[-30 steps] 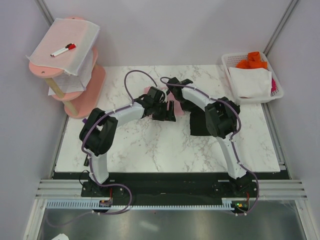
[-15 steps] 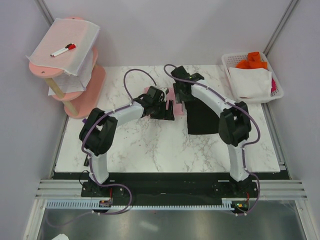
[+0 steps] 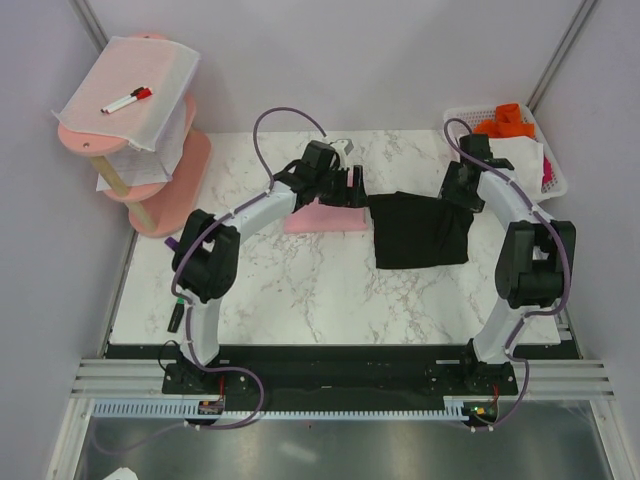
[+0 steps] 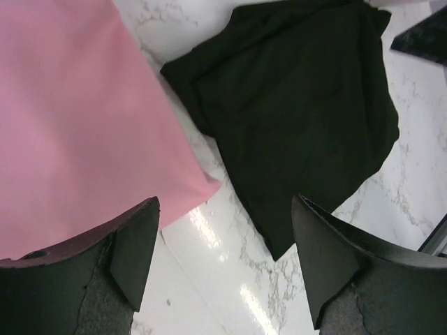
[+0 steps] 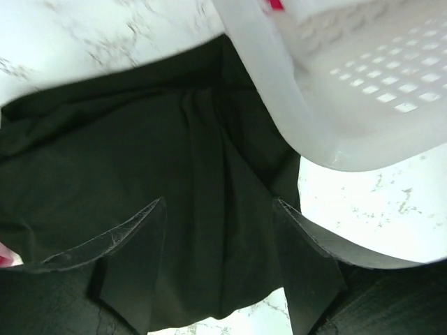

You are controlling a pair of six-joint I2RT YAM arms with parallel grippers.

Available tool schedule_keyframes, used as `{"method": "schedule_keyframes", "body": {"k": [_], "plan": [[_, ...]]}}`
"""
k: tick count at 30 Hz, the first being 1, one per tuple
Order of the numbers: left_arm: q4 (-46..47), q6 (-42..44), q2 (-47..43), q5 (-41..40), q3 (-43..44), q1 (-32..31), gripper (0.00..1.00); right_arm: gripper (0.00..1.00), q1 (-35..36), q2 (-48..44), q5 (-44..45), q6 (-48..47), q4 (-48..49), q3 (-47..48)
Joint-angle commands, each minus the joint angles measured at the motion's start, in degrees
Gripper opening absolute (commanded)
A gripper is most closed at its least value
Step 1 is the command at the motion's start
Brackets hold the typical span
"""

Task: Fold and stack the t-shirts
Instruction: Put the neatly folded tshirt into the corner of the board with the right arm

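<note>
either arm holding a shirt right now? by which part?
Nothing held. Left gripper: jaws open above the pink shirt. Right gripper: jaws open over the black shirt beside the basket, no cloth pinched.

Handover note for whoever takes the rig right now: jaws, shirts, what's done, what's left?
Left gripper: jaws open, empty, over the pink shirt's edge.
Right gripper: jaws open, empty, above the black shirt.
Shirts lie side by side on the table, not stacked.
Done: pink folded into a neat rectangle; black folded roughly, rumpled.
Left: tidy black if needed, then stack one on the other.
</note>
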Motion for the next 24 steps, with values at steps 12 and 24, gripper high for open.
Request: {"method": "schedule_keyframes", "body": {"k": [12, 24], "plan": [[-8.2, -3.0, 20.4, -1.2, 27.3, -0.4, 0.78, 0.63, -4.0, 4.0, -11.0, 1.7, 14.8, -5.5], [-8.9, -3.4, 26.8, 0.5, 34.2, -2.0, 0.74, 0.61, -4.0, 7.7, -10.3, 1.8, 16.5, -4.7]]}}
